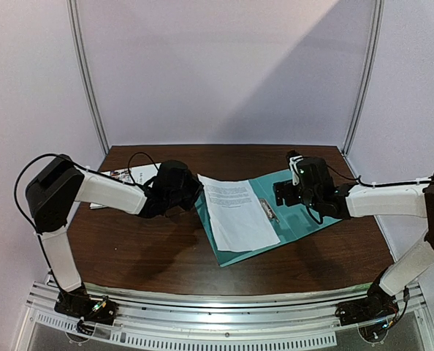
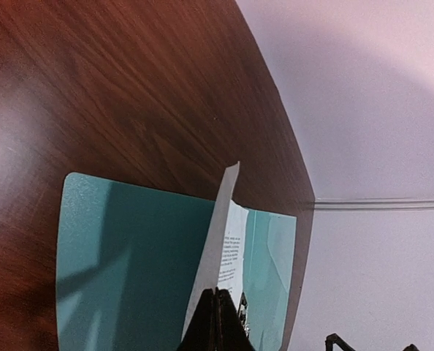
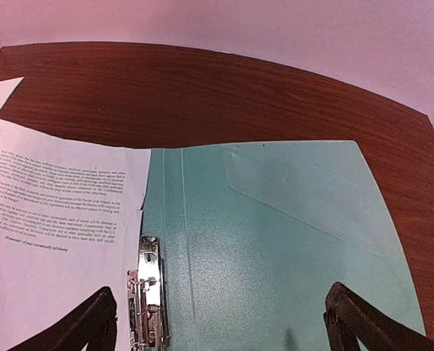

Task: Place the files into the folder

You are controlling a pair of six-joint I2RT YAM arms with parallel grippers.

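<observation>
Teal folder (image 1: pixel 305 219), just one, lies open on the counter (image 1: pixel 166 252) below the right hand (image 1: pixel 284 191), whose fingers are spread wide and empty, arm stretched inward. Two sheets: the left hand (image 2: pixel 217 314) pinches the text sheet (image 1: pixel 235 212) by its lifted edge over the folder, and the colourful sheet (image 1: pixel 122 175) lies farther back, behind the left forearm.

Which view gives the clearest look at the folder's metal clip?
The right wrist view: the metal clip sits close and sharp on the open folder. The top external view shows it only as a small sliver; the left wrist view does not show it clearly.
</observation>
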